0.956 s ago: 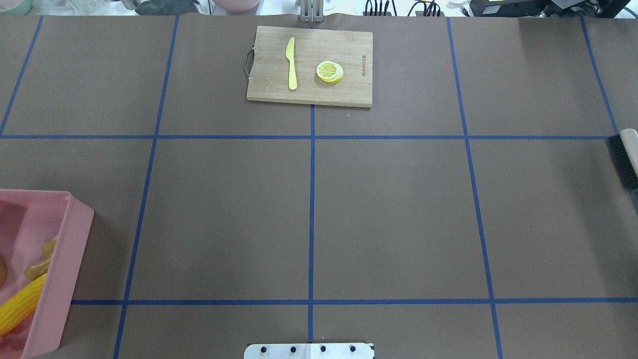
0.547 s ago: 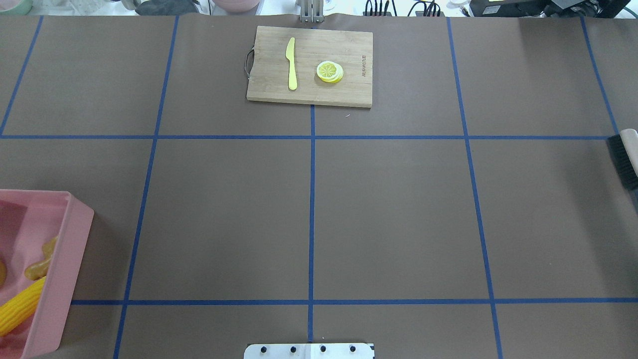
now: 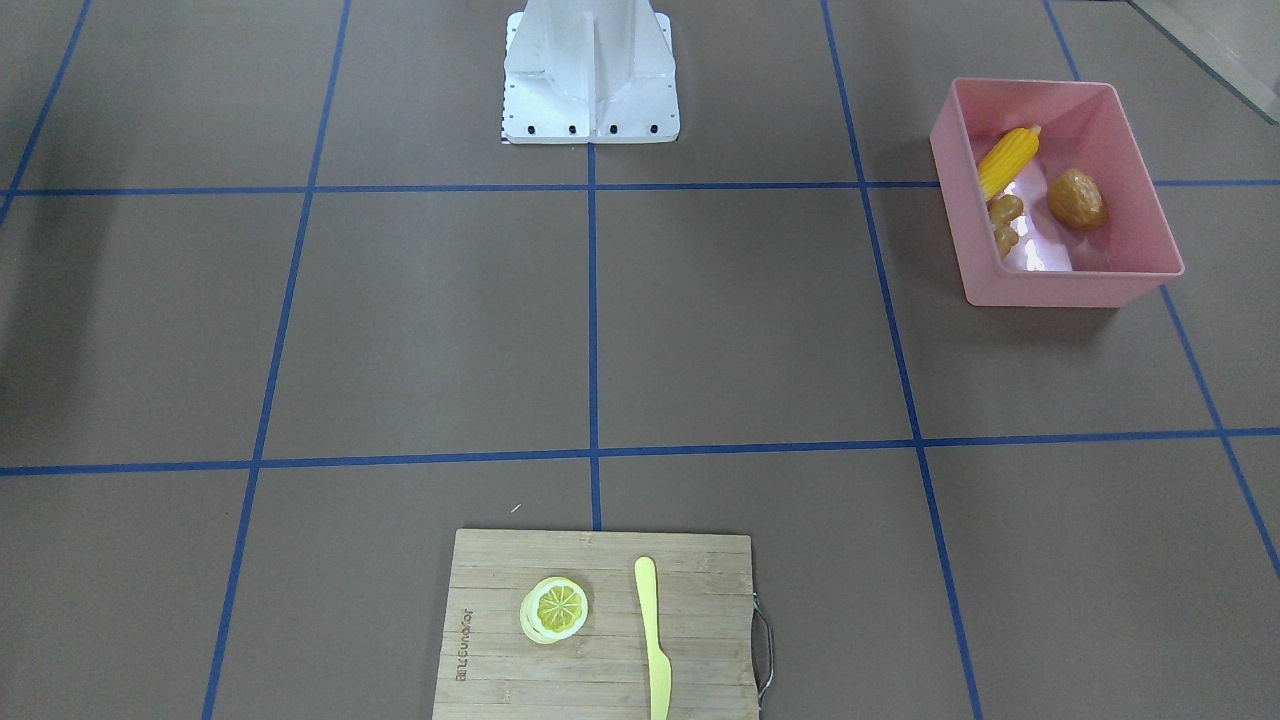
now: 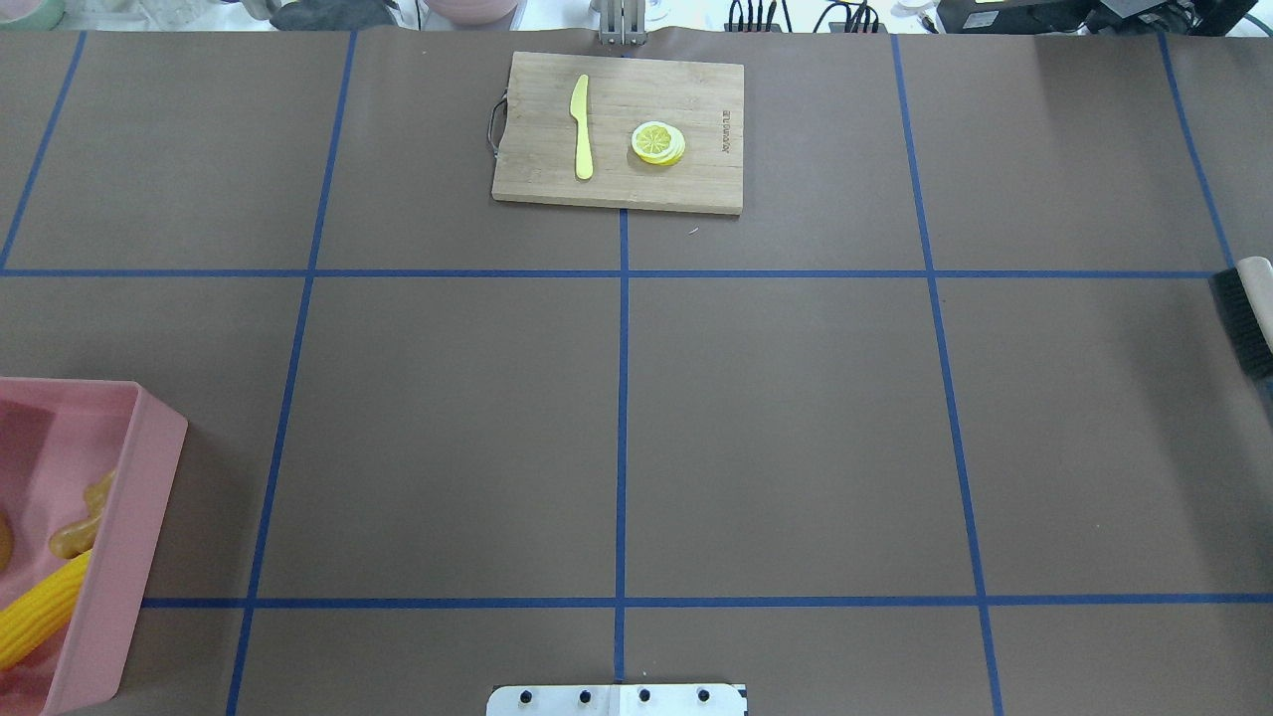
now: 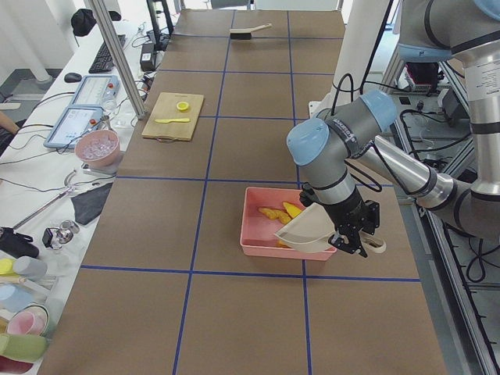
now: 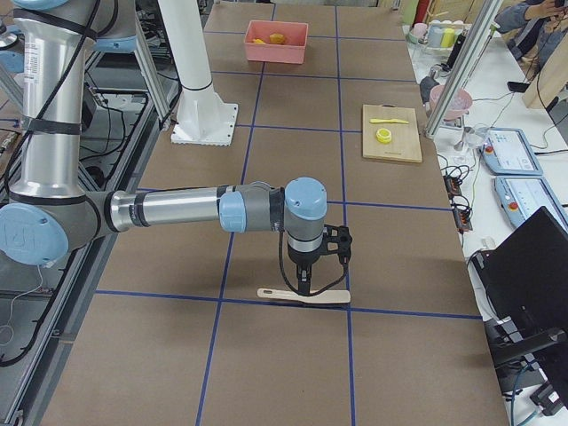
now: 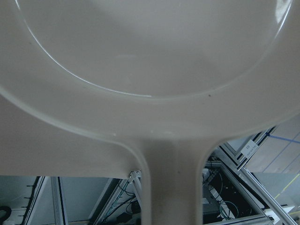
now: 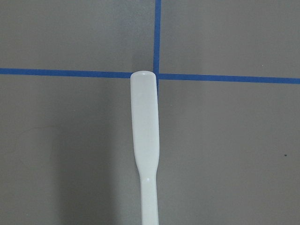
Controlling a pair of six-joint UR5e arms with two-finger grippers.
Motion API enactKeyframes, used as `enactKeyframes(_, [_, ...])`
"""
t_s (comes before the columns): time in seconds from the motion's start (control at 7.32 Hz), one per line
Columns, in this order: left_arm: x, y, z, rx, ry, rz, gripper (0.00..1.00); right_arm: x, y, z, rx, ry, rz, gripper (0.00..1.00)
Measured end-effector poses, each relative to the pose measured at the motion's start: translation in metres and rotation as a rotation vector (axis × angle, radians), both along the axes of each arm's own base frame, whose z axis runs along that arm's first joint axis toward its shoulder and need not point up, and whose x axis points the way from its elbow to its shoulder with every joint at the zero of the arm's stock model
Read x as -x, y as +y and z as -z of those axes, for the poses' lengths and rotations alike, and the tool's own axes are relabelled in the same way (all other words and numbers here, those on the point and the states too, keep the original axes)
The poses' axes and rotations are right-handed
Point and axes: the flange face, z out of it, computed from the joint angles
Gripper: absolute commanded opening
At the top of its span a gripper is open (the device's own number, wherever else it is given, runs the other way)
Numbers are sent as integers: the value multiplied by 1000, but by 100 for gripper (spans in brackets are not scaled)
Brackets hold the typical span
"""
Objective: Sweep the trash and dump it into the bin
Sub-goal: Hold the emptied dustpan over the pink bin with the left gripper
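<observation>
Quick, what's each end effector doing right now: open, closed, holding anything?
Left end effector: closed on the dustpan handle; holding the dustpan.
Right end effector: above the brush handle; open or closed, holding anything or not, cannot be told.

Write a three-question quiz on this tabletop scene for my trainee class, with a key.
1. True or false: the potato lies inside the pink bin.
2. What lies on the cutting board beside the knife? A. a lemon slice B. a spoon C. an apple
3. Name the yellow ribbed toy food in the bin.

Key: 1. True. 2. A. 3. The corn cob.
</observation>
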Motion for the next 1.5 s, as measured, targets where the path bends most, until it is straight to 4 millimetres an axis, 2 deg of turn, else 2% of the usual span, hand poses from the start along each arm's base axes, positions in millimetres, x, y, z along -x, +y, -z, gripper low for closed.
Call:
enactKeyframes(0.96, [2, -108, -8, -40, 63, 284, 0, 0, 0, -1, 2, 0, 1, 100])
enactKeyframes(1.5, [0, -135, -26, 6, 76, 434, 0, 0, 1, -3, 7, 1, 0, 100])
